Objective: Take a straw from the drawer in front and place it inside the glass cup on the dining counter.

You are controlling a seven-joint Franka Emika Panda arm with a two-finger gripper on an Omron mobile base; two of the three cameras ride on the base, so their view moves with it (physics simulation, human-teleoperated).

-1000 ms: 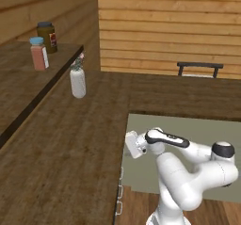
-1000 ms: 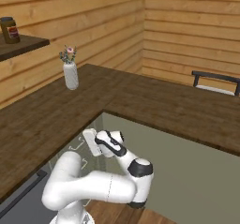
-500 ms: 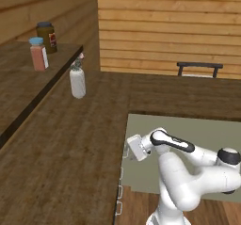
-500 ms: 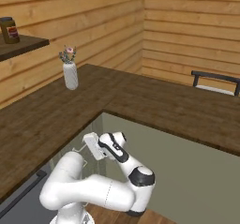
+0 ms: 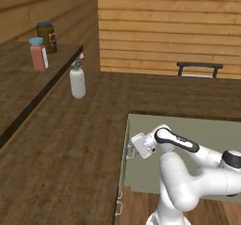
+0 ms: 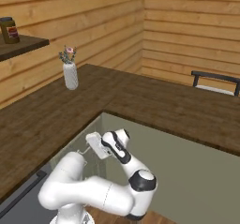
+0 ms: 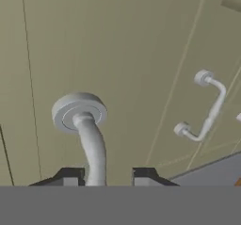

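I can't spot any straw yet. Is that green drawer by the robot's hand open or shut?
Slightly open: the drawer front stands out a little, its handle between the gripper's fingers.

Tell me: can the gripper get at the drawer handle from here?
Likely yes: in the hand view the gripper already straddles the grey drawer handle, one fingertip on each side, nothing between.

white arm folded low and forward, elbow bulging near the base, forearm reaching up and left to the wrist in the left base view, up and toward the middle in the right base view. hand turned away from both base cameras, pointed at the cabinet front. gripper [image 7: 101, 177] seen from the hand camera with two dark fingertips [image 7: 70, 176] parted narrowly, a pale curved handle bar [image 7: 92, 144] running down between them; contact not discernible.
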